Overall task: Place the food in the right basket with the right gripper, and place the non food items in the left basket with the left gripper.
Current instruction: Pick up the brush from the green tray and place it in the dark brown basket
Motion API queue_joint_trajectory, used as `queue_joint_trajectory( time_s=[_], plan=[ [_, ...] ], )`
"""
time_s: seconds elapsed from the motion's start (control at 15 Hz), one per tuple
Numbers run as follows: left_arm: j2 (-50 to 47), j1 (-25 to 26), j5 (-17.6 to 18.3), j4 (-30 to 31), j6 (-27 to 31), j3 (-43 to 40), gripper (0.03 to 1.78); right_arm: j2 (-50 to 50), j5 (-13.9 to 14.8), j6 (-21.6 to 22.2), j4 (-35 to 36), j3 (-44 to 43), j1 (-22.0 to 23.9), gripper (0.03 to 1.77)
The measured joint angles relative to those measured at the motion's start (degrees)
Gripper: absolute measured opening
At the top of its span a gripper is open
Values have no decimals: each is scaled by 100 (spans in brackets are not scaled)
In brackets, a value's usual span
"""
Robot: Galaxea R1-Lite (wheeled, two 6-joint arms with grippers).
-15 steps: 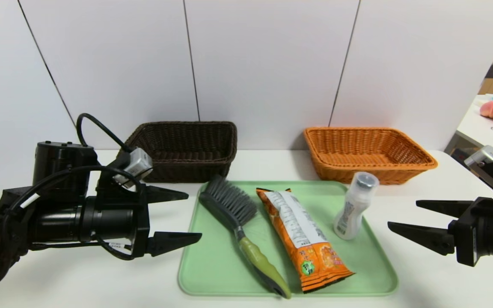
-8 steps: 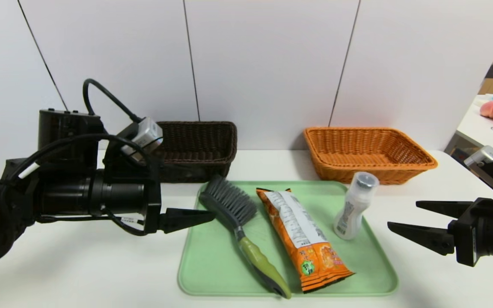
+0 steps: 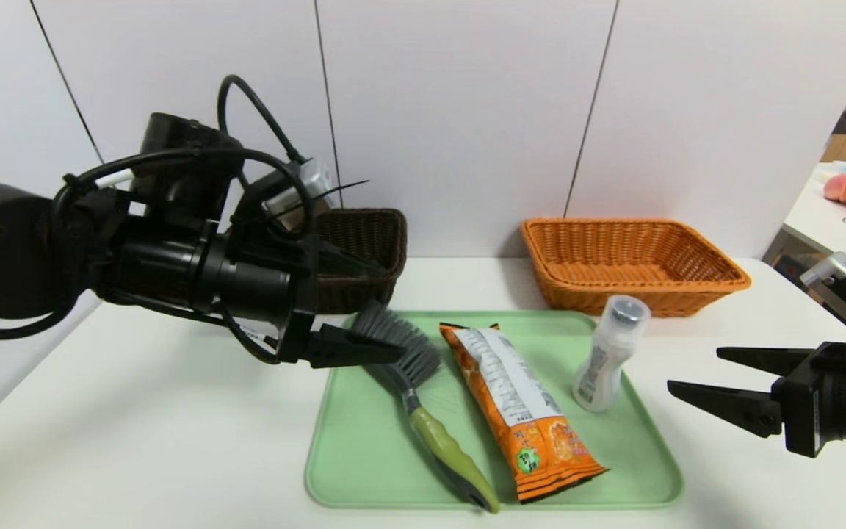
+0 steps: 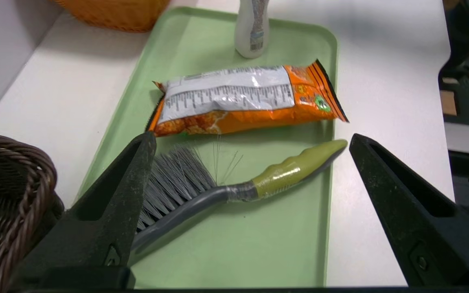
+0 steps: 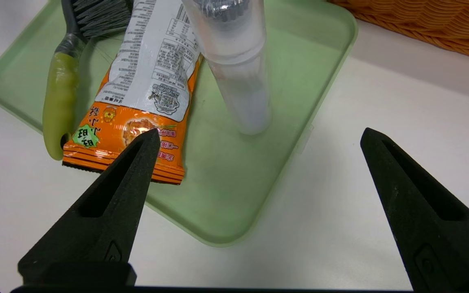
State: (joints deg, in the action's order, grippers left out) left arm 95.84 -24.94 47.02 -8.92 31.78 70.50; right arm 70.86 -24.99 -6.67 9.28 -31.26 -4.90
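- White table (image 3: pixel 136 441) and white wall panels fill the room; a green tray (image 3: pixel 364 470) sits in the middle.
- On the tray lie the scrub brush (image 3: pixel 412 397), the food (image 3: pixel 518 404) packet and the small bottle (image 3: pixel 606 356), which stands up.
- Behind the tray sit the left basket (image 3: pixel 364 242) and the right basket (image 3: pixel 632 261), both holding nothing I can see.
- Left gripper (image 3: pixel 375 308) hangs over the brush bristles, fingers wide apart.
- Right gripper (image 3: pixel 695 375) waits beside the tray, fingers apart too.
- I think the brush is light and stiff; its thin neck looks best to pinch.
- I think the packet is soft and crinkly, and the bottle may tip.
- Much of the left basket hides behind the arm.
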Motion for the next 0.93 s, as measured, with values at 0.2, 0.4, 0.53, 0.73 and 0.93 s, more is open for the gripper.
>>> queue_joint_trajectory(
  time_s=[0.2,0.4,0.53,0.73,0.93],
  plan=[
    [402,-35,-20,-1585,1080,952,169,-15,0,-2,-2,9,9,170],
    [818,-60,-46,-3126,2205,1844,169,-22,-6,-5,-10,12,9,170],
    [1034,-179,-132,-3958,2914,2216,169,-20,-6,-5,-18,20,9,170],
    [1309,-293,-474,-4512,3757,2517,169,-17,-6,-2,-5,20,9,170],
    [1646,-389,-769,-5171,4186,3176,169,-11,-9,-2,-7,48,9,170]
  ],
)
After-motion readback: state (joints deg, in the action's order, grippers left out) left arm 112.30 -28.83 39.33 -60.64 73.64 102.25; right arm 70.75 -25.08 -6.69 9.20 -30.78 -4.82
